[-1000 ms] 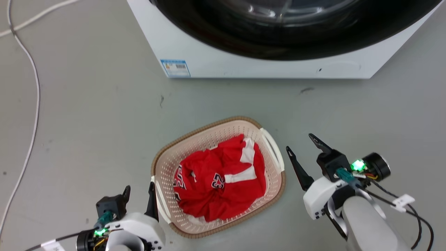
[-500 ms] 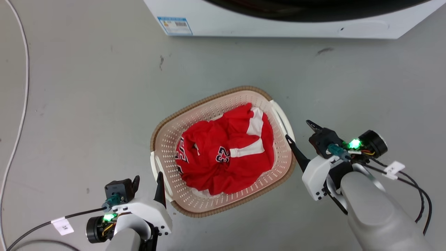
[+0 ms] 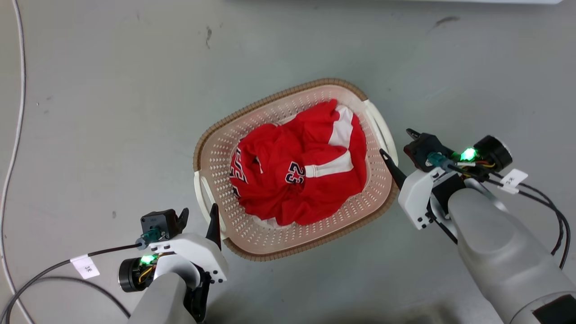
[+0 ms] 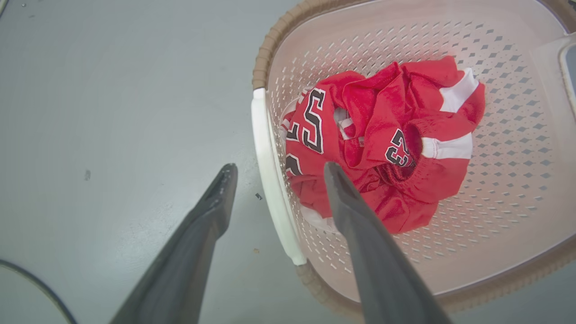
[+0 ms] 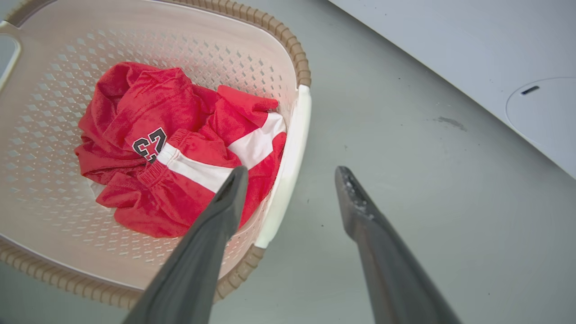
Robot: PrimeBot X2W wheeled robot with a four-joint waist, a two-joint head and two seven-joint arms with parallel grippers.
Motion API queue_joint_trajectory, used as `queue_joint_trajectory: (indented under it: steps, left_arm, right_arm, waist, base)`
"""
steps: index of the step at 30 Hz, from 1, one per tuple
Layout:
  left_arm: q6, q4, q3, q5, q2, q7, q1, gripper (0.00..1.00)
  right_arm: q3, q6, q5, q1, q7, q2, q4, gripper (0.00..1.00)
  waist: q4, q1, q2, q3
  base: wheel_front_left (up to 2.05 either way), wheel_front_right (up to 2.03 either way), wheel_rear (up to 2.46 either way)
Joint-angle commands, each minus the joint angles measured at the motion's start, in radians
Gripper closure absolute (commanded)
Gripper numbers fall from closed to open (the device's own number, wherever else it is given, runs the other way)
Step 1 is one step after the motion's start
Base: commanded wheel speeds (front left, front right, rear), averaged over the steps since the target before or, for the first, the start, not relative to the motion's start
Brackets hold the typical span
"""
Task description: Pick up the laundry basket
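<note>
One red jersey (image 3: 279, 189) inside laundry basket (image 3: 216, 153)

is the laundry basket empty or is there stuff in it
Not empty. The laundry basket holds a crumpled red jersey numbered 23; its bare perforated bottom shows around the cloth.

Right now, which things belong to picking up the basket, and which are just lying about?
Job: laundry basket; left hand, open at its left handle; right hand, open at its right handle.
Lying about: red jersey in the basket; white cable on the floor; washer.
</note>
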Motion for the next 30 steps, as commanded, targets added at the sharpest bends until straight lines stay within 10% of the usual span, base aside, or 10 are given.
queue_joint_trajectory:
  steps: [1, 30]
  left_arm:
    - [0.003, 0.009, -0.006, -0.012, 0.002, -0.003, -0.018, 0.0]
    - [-0.008, 0.071, -0.107, -0.077, 0.002, -0.003, -0.093, 0.08]
  right_arm:
    - [0.009, -0.001, 0.001, -0.028, -0.002, -0.004, 0.019, 0.0]
    - [0.069, -0.001, 0.008, -0.166, -0.002, 0.001, 0.19, 0.0]
  waist:
    - [0.008, -0.0001, 0.0, 0.027]
    - [0.031, -0.0001, 0.0, 0.154]
  base:
    - [0.0, 0.0, 0.0]
    - [0.0, 0.0, 0.0]
